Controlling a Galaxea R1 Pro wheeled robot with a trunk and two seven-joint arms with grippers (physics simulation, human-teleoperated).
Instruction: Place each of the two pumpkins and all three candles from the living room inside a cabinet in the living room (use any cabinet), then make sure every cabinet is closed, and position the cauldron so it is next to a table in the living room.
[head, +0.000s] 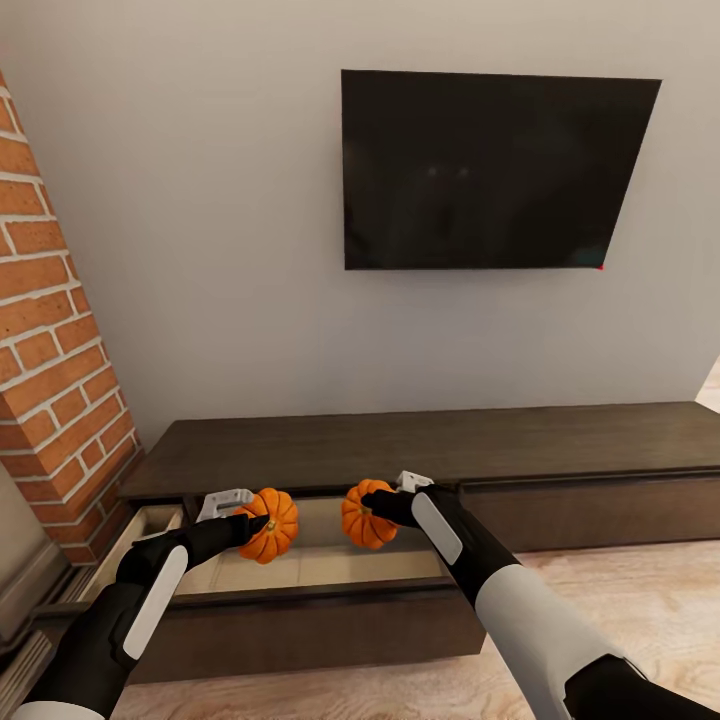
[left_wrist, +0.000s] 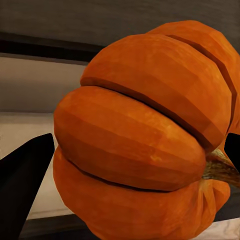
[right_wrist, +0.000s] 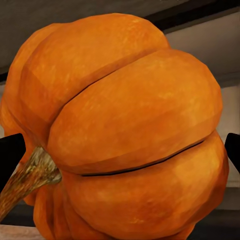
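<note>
Two ribbed orange pumpkins hang over the pulled-out front of the long dark-brown cabinet. My left gripper is shut on the left pumpkin, which looms close in the left wrist view between black fingertips. The right pumpkin is held by my right gripper, shut on it; in the right wrist view this pumpkin has its brown stem pointing sideways. Both pumpkins hover above the pale beige interior of the open compartment. Candles, cauldron and table are out of view.
A black TV hangs on the pale wall above the cabinet. A brick column rises at the left, close to the open compartment's end. Light wood plank floor lies in front at the right.
</note>
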